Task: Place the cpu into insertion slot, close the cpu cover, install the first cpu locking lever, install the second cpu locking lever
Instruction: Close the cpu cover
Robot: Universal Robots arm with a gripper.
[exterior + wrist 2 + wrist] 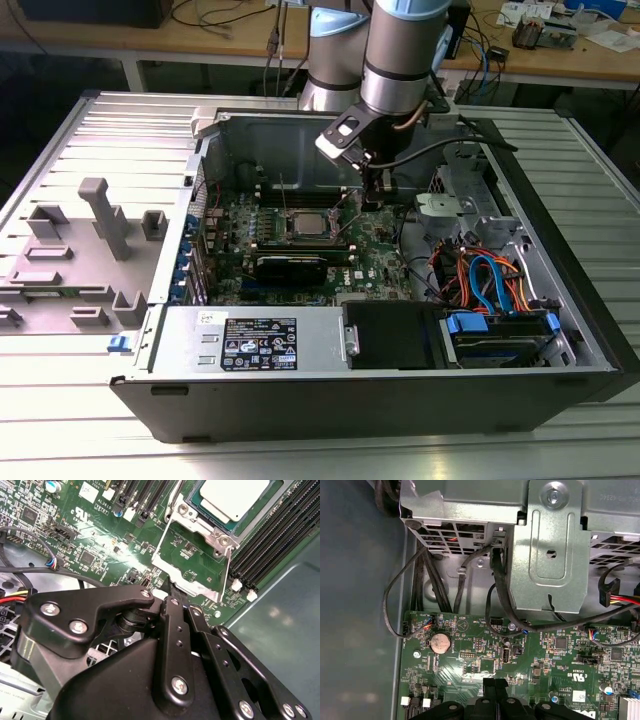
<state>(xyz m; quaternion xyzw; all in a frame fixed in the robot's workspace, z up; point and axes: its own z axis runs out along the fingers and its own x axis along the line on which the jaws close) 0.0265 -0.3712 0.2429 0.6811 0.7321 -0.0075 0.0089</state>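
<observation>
Cpu cover [197, 586], likely light, stiff, slick sheet metal best taken by its free edge, stands swung open just beside the pincer [181, 602], whose fingers [172, 630] are together on nothing. Beyond it the cpu [232, 497], likely fragile, already lies flat in the slot [288, 226], on the board [100, 545] inside the open case [400, 385] on the bench [300, 460].

A ribbed silvery bench [560, 440] spreads from three o'clock round to nine. At twelve o'clock stands a wooden desk [100, 45] strewn with cables [215, 20], the floor beneath it dark.
</observation>
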